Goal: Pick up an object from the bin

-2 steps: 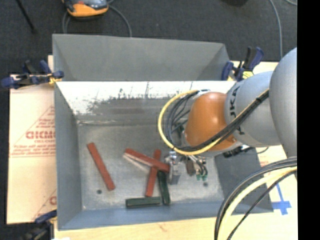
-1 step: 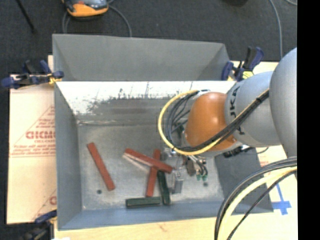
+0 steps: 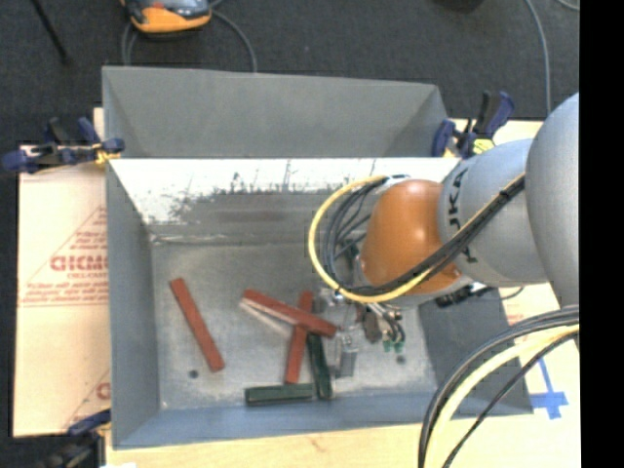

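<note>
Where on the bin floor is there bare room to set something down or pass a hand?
Bare floor lies along the back wall above the sticks, and between the lone red stick at left and the crossed heap of red and dark green sticks. Crowded at that heap, where the gripper hangs.

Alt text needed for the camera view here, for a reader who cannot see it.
The gripper hangs low at the right end of a small heap of crossed red-brown and dark green sticks on the floor of the grey bin. One more red-brown stick lies apart to the left.
</note>
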Action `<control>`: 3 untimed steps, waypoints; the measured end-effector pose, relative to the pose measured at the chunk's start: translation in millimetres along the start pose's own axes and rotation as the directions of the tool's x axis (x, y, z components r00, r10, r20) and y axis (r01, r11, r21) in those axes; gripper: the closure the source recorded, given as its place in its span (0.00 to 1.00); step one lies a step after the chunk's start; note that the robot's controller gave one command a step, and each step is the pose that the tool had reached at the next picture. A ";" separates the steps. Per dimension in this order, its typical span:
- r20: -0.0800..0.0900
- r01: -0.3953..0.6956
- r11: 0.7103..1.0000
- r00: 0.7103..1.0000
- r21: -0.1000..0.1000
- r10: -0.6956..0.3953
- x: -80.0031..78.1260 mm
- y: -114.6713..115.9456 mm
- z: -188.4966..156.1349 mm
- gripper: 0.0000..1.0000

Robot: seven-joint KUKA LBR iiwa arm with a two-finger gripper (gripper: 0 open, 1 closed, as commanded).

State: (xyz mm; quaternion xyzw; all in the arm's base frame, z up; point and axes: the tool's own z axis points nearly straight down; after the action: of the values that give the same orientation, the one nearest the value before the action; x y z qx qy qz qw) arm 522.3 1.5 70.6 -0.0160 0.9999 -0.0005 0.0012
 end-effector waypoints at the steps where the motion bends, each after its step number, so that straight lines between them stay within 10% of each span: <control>1: 0.004 -0.097 0.995 0.995 -0.001 0.097 -8.2 28.7 -1.1 1.00; 2: 0.003 -0.095 0.995 0.995 -0.001 0.095 -8.0 28.6 -0.9 0.00; 3: 0.004 -0.094 0.996 0.996 -0.001 0.094 -8.0 28.6 -0.9 0.00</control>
State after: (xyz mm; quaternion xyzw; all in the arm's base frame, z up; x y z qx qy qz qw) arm 529.4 30.4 71.5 0.0312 0.9995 -0.0002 0.0030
